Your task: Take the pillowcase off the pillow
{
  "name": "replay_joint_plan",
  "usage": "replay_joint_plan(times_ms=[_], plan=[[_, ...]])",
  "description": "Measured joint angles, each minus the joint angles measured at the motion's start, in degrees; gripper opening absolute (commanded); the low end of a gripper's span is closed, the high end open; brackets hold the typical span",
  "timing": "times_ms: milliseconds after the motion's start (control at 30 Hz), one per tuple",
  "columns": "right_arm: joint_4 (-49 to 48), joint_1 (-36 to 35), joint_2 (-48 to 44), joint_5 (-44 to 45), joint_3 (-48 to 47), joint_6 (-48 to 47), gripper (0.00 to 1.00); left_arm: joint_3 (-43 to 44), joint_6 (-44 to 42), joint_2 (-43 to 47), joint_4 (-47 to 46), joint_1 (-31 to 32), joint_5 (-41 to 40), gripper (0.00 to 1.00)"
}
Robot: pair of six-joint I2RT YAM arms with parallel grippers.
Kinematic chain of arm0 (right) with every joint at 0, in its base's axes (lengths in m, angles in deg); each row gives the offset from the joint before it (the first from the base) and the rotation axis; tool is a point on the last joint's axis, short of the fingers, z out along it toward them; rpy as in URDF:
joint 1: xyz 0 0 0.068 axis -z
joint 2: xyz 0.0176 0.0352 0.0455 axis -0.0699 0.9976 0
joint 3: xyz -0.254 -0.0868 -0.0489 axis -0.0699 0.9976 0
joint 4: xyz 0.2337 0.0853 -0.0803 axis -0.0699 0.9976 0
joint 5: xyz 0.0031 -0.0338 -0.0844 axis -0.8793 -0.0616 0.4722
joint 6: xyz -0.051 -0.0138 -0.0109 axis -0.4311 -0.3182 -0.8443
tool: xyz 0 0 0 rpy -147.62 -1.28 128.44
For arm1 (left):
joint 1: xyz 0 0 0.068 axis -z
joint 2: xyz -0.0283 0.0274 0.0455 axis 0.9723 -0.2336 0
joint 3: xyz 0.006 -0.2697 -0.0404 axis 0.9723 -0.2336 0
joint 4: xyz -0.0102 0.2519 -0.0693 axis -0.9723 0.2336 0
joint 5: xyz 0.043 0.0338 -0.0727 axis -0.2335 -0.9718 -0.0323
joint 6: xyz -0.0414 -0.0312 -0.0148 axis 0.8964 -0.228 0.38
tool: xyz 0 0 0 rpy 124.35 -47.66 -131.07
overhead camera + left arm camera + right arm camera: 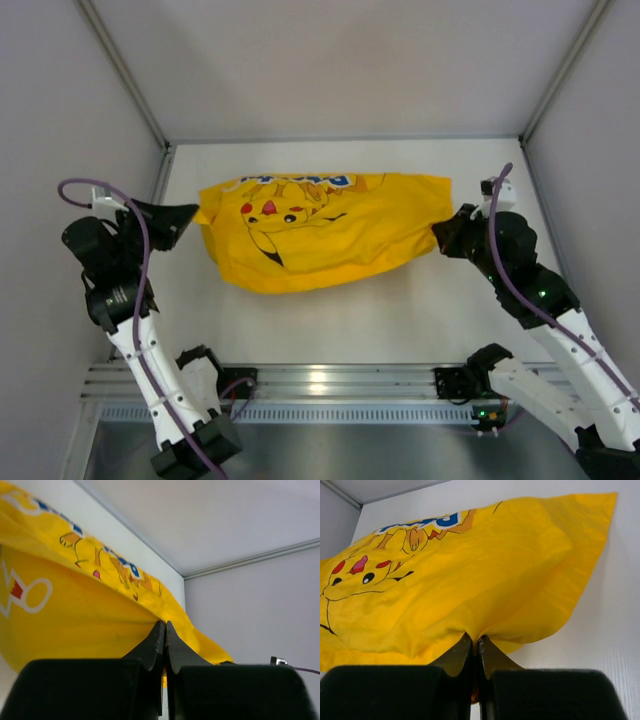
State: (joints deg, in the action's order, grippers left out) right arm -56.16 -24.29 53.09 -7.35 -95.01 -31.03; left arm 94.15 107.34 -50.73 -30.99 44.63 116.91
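Observation:
The yellow pillowcase (320, 230) is held stretched in the air above the middle of the table, its cartoon character and blue lettering facing up. It hangs thin and slack, with no pillow inside. My left gripper (192, 217) is shut on the case's left end, where yellow cloth (100, 625) is pinched between the black fingers (152, 647). My right gripper (447, 238) is shut on the right end. In the right wrist view the pillowcase (470, 580) puckers into the closed fingertips (462, 652).
The white table (330, 320) is enclosed by grey walls at the left, back and right. A metal rail (330, 382) with the arm bases runs along the near edge.

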Motion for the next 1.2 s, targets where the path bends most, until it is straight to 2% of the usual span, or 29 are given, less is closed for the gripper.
replay_joint_plan(times_ms=[233,567,900,1033,1200], plan=[[5.8,0.0,-0.2,1.2,-6.6,-1.7,0.00,16.6,-0.1,-4.7,-0.9,0.0,0.2,0.00],[13.7,0.0,-0.1,0.9,-25.2,-2.8,0.00,26.4,5.3,-4.7,-10.3,0.0,0.5,0.00],[19.9,0.0,-4.6,-0.7,-40.2,-2.8,0.00,47.5,-1.7,-2.7,-6.2,2.8,-7.5,0.00],[21.8,0.0,-3.9,-0.8,-45.7,-2.9,0.00,48.1,-2.5,-1.5,-7.2,3.1,-7.9,0.00],[22.7,0.0,2.8,3.9,-50.9,-4.2,0.00,39.3,-2.0,-4.9,-8.0,3.2,-4.5,0.00]])
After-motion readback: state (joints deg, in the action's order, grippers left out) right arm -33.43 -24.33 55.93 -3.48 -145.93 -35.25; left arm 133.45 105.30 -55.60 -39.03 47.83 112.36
